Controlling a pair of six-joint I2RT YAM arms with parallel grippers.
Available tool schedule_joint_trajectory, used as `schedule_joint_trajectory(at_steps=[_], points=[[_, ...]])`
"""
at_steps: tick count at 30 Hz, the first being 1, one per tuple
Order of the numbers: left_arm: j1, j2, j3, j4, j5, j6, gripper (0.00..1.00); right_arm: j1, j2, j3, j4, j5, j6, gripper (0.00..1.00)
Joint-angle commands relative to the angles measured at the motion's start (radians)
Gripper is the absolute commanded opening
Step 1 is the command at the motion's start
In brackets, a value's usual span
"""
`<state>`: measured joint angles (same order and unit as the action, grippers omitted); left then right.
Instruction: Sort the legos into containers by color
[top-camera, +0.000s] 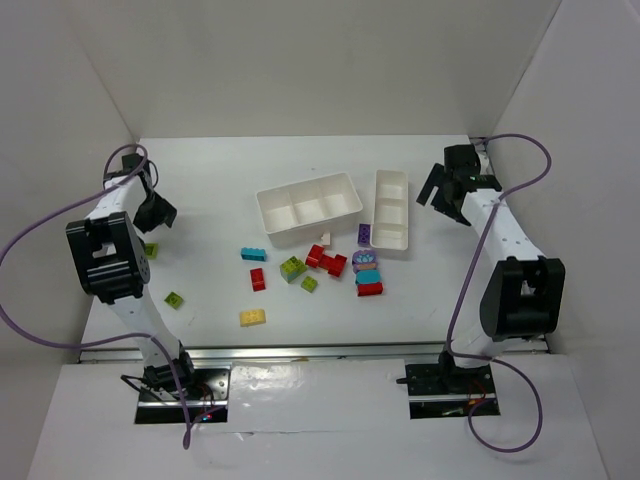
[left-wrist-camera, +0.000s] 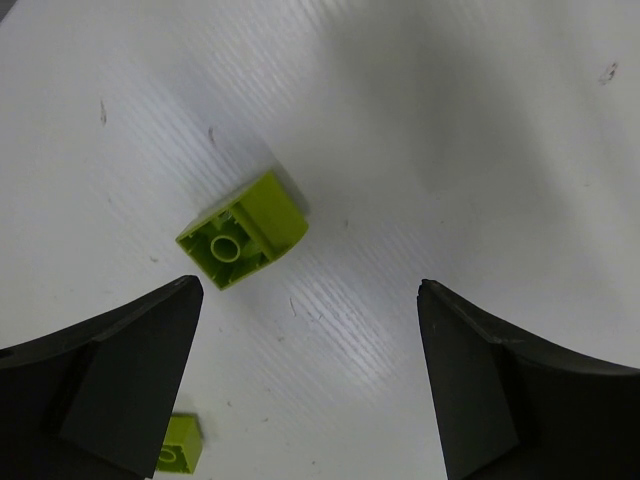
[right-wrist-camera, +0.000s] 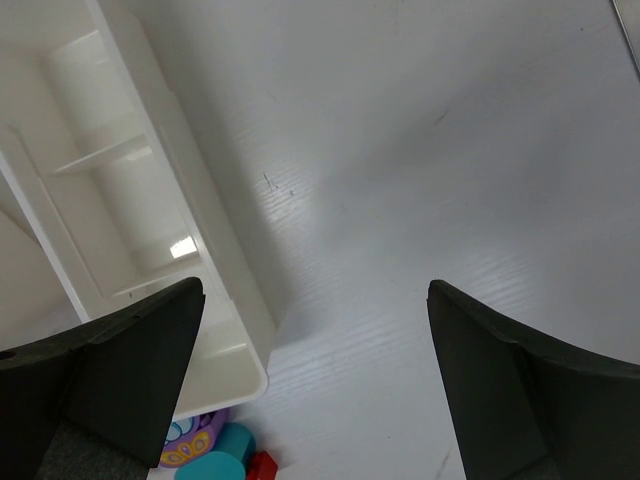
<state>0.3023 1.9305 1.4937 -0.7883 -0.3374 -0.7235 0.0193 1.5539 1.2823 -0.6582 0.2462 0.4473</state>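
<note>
Two white trays stand mid-table, the wider (top-camera: 300, 229) left of the narrower (top-camera: 389, 244); both look empty. Loose legos lie in front of them: teal (top-camera: 253, 254), red (top-camera: 258, 279), yellow (top-camera: 252, 317), lime (top-camera: 292, 268), red (top-camera: 327, 261), purple (top-camera: 365, 235). My left gripper (top-camera: 155, 212) is open and empty at the far left, above a lime brick (left-wrist-camera: 243, 232) lying underside up; a second lime brick (left-wrist-camera: 178, 443) lies nearer. My right gripper (top-camera: 447, 203) is open and empty, right of the narrower tray (right-wrist-camera: 222, 270).
White walls close in the table on the left, back and right. A purple, teal and red cluster (top-camera: 368, 275) lies at the narrower tray's near end and also shows in the right wrist view (right-wrist-camera: 195, 442). Purple cables loop beside both arms.
</note>
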Motion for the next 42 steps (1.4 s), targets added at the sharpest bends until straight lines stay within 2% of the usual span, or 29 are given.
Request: schedule_joint_trajectory(at_steps=[1, 10, 21, 32, 35, 37, 39, 40, 42], points=[[0.012, 0.010, -0.021, 0.090, 0.001, 0.055, 1.00, -0.002, 0.009, -0.003, 0.009, -0.005, -0.013, 1.00], [0.057, 0.010, -0.061, 0.184, 0.021, 0.145, 1.00, -0.002, 0.018, 0.006, 0.009, -0.035, 0.007, 1.00], [0.057, 0.073, -0.137, 0.227, 0.193, 0.207, 1.00, -0.002, 0.009, 0.006, -0.001, -0.025, 0.016, 1.00], [0.057, 0.024, -0.201, 0.199, 0.215, 0.196, 0.87, -0.002, 0.009, 0.006, -0.001, -0.025, 0.016, 1.00], [0.057, 0.010, -0.223, 0.187, 0.193, 0.153, 0.82, -0.002, 0.009, 0.006, -0.001, -0.025, 0.016, 1.00], [0.057, -0.017, -0.236, 0.187, 0.173, 0.144, 0.74, -0.002, 0.009, 0.006, -0.001, -0.025, 0.016, 1.00], [0.047, -0.028, -0.236, 0.187, 0.173, 0.134, 0.65, -0.002, 0.009, 0.006, -0.001, -0.025, 0.016, 1.00], [0.047, -0.028, -0.236, 0.187, 0.173, 0.134, 0.54, -0.002, 0.009, 0.006, -0.001, -0.025, 0.016, 1.00], [0.020, -0.038, -0.236, 0.164, 0.173, 0.134, 0.44, -0.002, 0.009, 0.006, -0.001, -0.025, 0.016, 1.00]])
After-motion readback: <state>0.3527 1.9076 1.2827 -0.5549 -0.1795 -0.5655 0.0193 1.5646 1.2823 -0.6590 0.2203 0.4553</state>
